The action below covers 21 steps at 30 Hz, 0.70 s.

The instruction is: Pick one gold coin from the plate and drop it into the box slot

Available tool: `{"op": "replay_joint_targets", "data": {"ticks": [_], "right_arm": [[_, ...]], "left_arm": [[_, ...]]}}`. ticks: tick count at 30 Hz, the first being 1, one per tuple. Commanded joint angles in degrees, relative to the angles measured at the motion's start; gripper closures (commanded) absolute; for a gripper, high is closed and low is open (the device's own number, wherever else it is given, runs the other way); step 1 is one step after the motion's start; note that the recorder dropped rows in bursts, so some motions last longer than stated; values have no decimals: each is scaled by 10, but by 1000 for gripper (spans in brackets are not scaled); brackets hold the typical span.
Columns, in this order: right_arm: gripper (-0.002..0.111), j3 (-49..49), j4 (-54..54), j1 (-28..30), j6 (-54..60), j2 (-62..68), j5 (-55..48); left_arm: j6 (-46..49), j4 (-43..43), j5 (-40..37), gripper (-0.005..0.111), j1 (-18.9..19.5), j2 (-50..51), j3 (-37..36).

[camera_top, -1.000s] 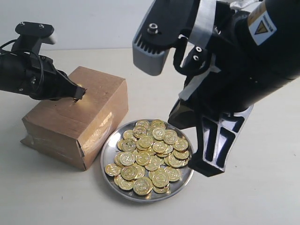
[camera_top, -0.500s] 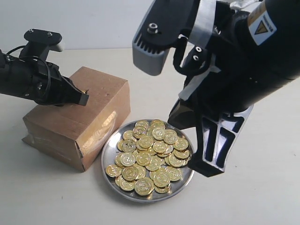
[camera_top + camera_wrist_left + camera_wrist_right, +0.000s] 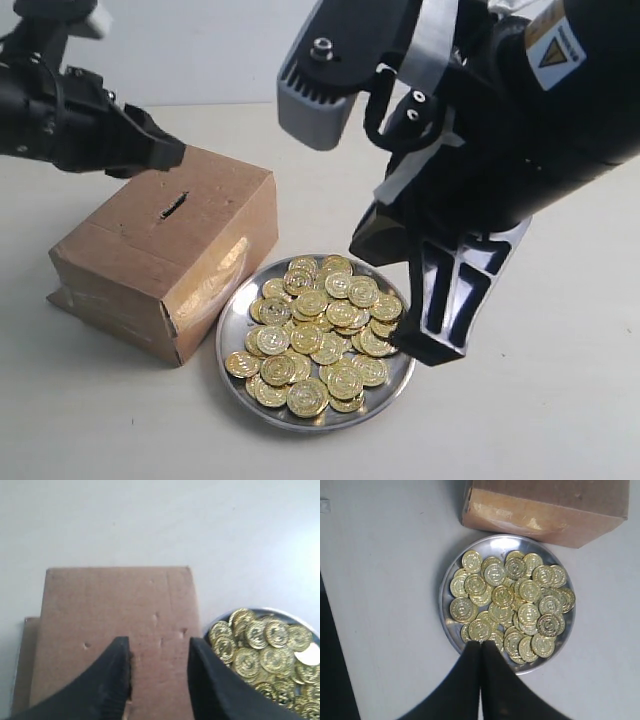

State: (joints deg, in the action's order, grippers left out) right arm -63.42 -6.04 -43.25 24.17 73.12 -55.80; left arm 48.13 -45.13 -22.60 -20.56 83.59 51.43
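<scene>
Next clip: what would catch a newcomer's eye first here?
The heap of gold coins filling the shiny plate at the front centre, with the bulky black right gripper, fingers together, hanging over its edge. Beside the plate sits the brown box, its dark slot on top, with the open left gripper above it.

Bright, even, diffuse light. Soft shadows under plate (image 3: 238, 305) and box (image 3: 150, 250). Glare on box tape and coins (image 3: 320, 330). Left wrist view is soft: left gripper (image 3: 157, 641) fingers (image 3: 107, 685) blurred, coins beside them hazy.

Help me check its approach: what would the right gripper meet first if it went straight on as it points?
Probably the coins by the rim of the plate; the right gripper points at them, though depth is unclear.
</scene>
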Motion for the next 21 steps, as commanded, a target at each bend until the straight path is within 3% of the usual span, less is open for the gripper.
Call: {"op": "replay_joint_targets", "data": {"ticks": [1,2,13,21], "right_arm": [[108,-4,-1,0,-4,-3,53],[108,-4,-1,0,-4,-3,61],[108,-4,-1,0,-4,-3,83],[108,-4,-1,0,-4,-3,83]], "left_arm": [[-6,0,-38,101,-1,-81,14],[-4,0,-41,106,-1,-102,14],[-5,0,-39,107,-1,-321,14],[-3,0,-39,107,-1,-401,14]]}}
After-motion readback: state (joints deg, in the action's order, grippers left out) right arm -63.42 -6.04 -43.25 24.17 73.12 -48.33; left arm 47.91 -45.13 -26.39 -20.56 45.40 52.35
